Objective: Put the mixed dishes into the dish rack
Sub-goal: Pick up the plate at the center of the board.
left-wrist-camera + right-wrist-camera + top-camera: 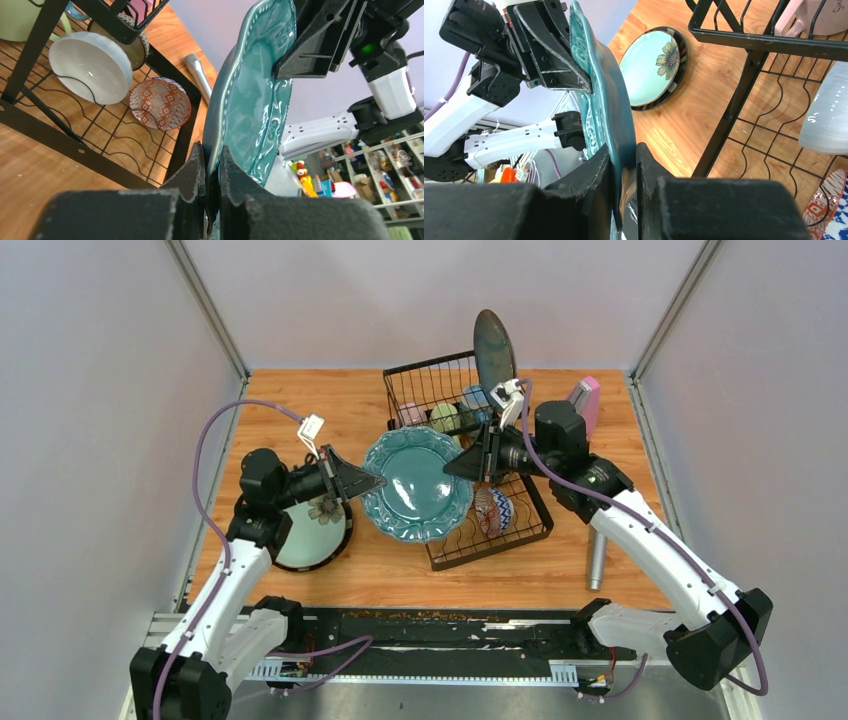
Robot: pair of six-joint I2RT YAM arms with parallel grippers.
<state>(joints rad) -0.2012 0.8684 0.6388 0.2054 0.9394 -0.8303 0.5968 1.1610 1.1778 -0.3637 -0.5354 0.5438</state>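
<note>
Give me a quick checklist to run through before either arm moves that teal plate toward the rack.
1. Rim of teal plate clamped by left claw: ok.
2. Opposite rim clamped by right claw: ok.
3. Only one claw gripping before carrying: not ok, both grip.
4. Plate clear of the dish rack wires: cannot tell.
5. Empty wavy slots beside the white bowl and red patterned bowl: ok.

Wood table (290, 400) carries black wire rack (488, 549) mid-back, flower plate (315, 537) front-left, grey microphone (596, 562) right of rack, pink metronome (588, 400) back-right.
</note>
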